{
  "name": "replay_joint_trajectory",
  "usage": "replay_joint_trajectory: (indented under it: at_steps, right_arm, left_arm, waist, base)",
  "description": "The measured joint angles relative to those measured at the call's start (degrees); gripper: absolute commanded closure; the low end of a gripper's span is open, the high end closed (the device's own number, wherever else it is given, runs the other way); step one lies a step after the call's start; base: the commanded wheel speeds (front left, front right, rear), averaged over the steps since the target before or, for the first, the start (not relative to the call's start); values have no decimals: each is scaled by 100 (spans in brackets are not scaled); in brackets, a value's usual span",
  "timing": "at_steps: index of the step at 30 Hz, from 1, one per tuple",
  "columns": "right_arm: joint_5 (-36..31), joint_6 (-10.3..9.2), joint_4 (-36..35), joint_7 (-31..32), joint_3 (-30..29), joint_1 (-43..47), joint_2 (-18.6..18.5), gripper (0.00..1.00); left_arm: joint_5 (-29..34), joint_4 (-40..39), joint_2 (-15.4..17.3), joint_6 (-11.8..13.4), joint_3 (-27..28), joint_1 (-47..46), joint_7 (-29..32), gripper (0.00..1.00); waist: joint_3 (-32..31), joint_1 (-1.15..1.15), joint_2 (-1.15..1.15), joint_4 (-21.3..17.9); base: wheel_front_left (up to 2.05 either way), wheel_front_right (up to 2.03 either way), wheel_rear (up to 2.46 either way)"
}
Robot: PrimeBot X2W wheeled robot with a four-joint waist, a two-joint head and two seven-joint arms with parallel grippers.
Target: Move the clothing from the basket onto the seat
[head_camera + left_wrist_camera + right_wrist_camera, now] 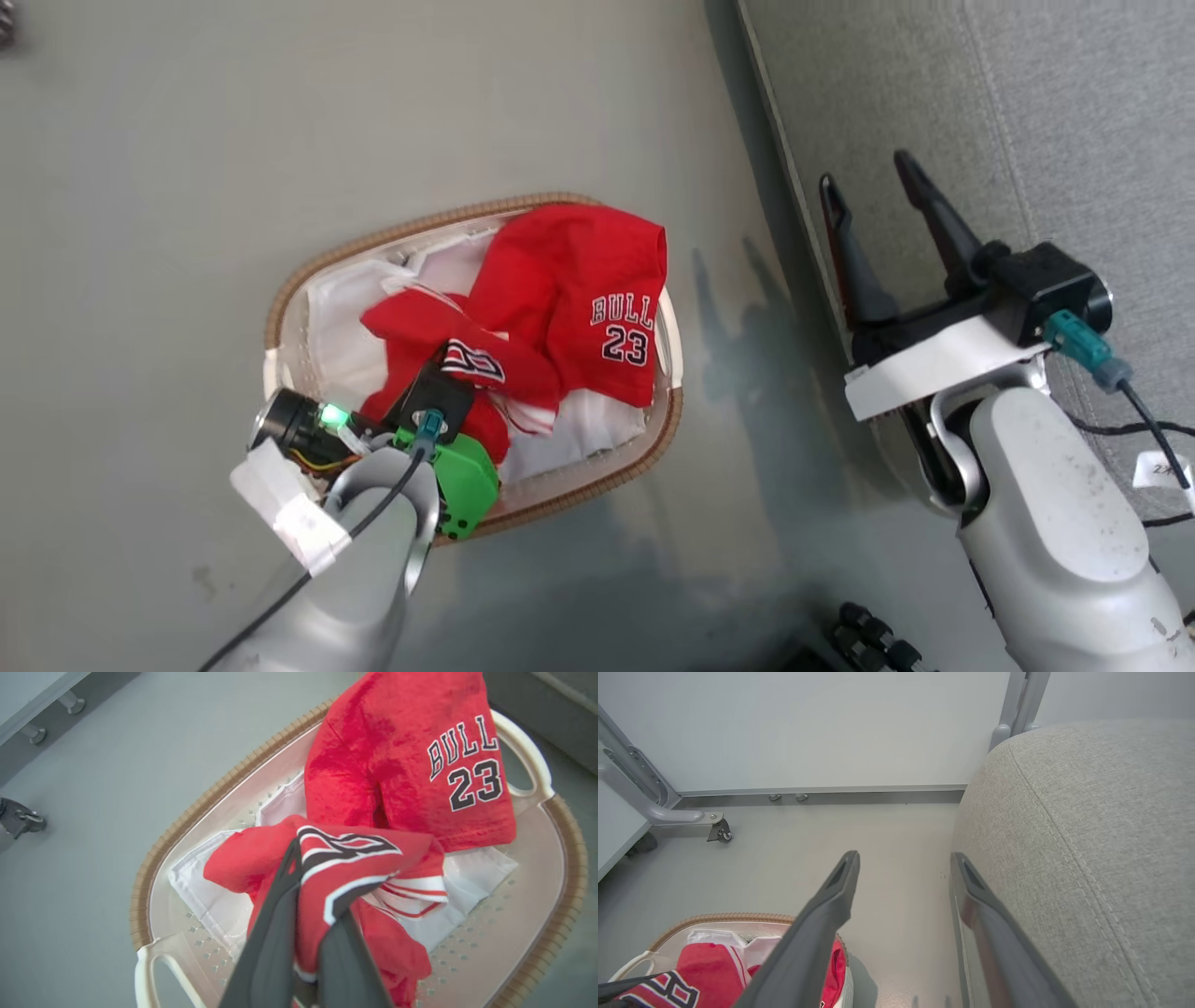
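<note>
Task stage: You are at the first pick. Judging by the layout, no transfer has been completed.
Clothing: The red basketball-jersey clothing (569, 271) with white trim and black-white "BULLS 23" lettering is all in the basket. The lettered piece drapes over the rim at the end nearest the seat. A second, crumpled piece lies at the middle.
Basket: The small oval cream perforated plastic basket (308, 271) with a brown woven rim stands on the grey floor (187, 140), near the seat's edge but apart from it.
Liner: The white cloth liner (579, 429) lies under the red pieces. Leave it in place.
Seat: The large rounded seat (1027, 112) in light grey woven fabric carries no garment on its visible part.
Left gripper: The left gripper (314, 891) reaches into the basket. Its fingers are clamped on a fold of the crumpled piece, with cloth bunched between them.
Right gripper: The right gripper (864, 173) hangs over the seat's edge. Its fingers are spread and hold nothing.
Done: One piece appears to be grasped.
Remaining: Lift that piece, carry it to the seat and release it. Then repeat for the lettered piece.
Caution: The two pieces overlap, so expect the second to drag along.
</note>
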Motion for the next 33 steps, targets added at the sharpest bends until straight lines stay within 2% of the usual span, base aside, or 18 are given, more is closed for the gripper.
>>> replay_joint_trajectory:
  at_steps: [17, 28, 33]
  right_arm:
    - [-25, 0, 279, 0, 129, 1065, 30, 0]
    - [-44, 0, 386, 0, 248, 1636, 109, 0]
    - [-40, 1, 431, 0, 572, 1789, 91, 0]
  left_arm:
    - [-477, -2582, 122, -167, 500, 1801, 0, 100]
    - [-488, -3601, 94, -370, 856, 2302, 0, 100]
    - [-528, -3967, 41, -503, 928, 2326, 0, 100]
  waist:
    - [-1713, 0, 0, 428]
    - [-2735, 0, 0, 579]
    - [-3093, -1, 0, 605]
  base:
    - [0, 0, 0]
    - [0, 0, 0]
    - [0, 0, 0]
